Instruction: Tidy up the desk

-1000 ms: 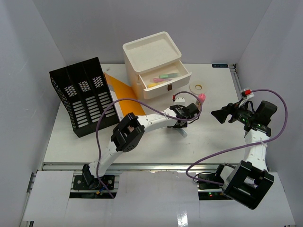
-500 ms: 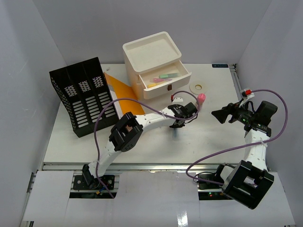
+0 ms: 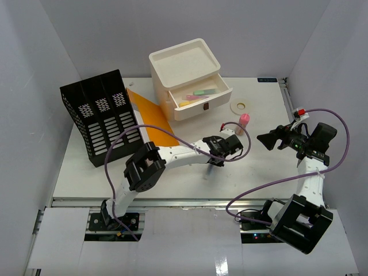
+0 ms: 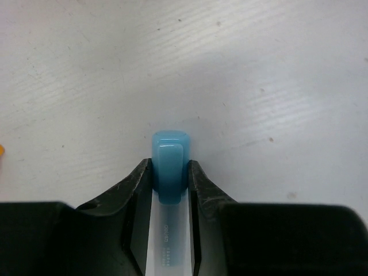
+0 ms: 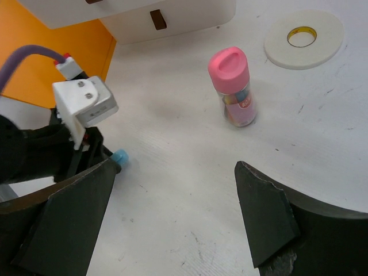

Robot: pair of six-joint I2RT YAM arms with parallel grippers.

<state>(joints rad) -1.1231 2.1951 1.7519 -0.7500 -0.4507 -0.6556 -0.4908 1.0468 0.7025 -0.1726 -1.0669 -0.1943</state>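
The desk (image 3: 86,172) is filling the whole scene as a wide white tabletop. It is fixed and rigid, so nothing about it is calling for a grasp. The work lies in the loose items sitting on it.

Just right of the desk's middle, the left gripper (image 4: 169,178) is pinching a blue-capped marker (image 4: 168,152) between its jaws, right on the cap. I cannot tell whether the marker is touching the surface or hanging just above it. It is looking light, stiff and smooth-bodied, so a grip on the cap seems sound. A hold nearer one end would probably let it swing or slip.

Farther back, a pink-capped bottle (image 5: 233,86) is standing upright, with a tape roll (image 5: 303,38) lying flat beyond it. The cream drawer box (image 3: 187,77) is sitting at the far middle with its top drawer pulled out, likely the marker's home. An orange folder (image 3: 152,118) and a black file holder (image 3: 100,118) are lying to the left.

The right gripper (image 5: 175,172) is hovering at the right with its jaws spread wide, holding nothing.
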